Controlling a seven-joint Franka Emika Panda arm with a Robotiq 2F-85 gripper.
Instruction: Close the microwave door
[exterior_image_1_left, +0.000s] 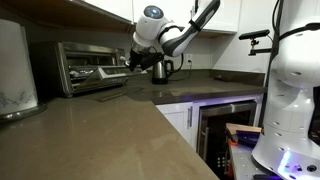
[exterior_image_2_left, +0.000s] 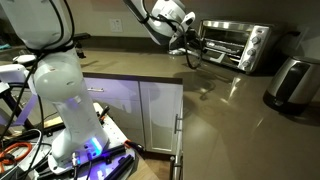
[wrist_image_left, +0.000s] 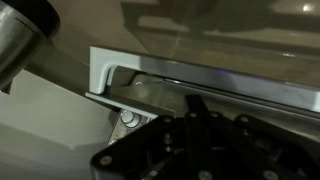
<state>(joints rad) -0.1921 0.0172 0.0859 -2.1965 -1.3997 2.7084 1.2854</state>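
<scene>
Fingers (wrist_image_left: 192, 115) pressed together, black gripper (exterior_image_1_left: 133, 63) at the edge of the silver-framed, dark-glass microwave door (wrist_image_left: 230, 82), on the boxy silver-grey microwave (exterior_image_1_left: 88, 62) far left on the brown counter (exterior_image_1_left: 120, 130); I'd push steadily, centred.

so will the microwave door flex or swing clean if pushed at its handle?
Likely stiff: the microwave door is a metal-framed glass flap, so it should swing as one piece. The handle looks smooth, so the shut gripper may slip. The microwave looks small; a hard push might slide it.
</scene>
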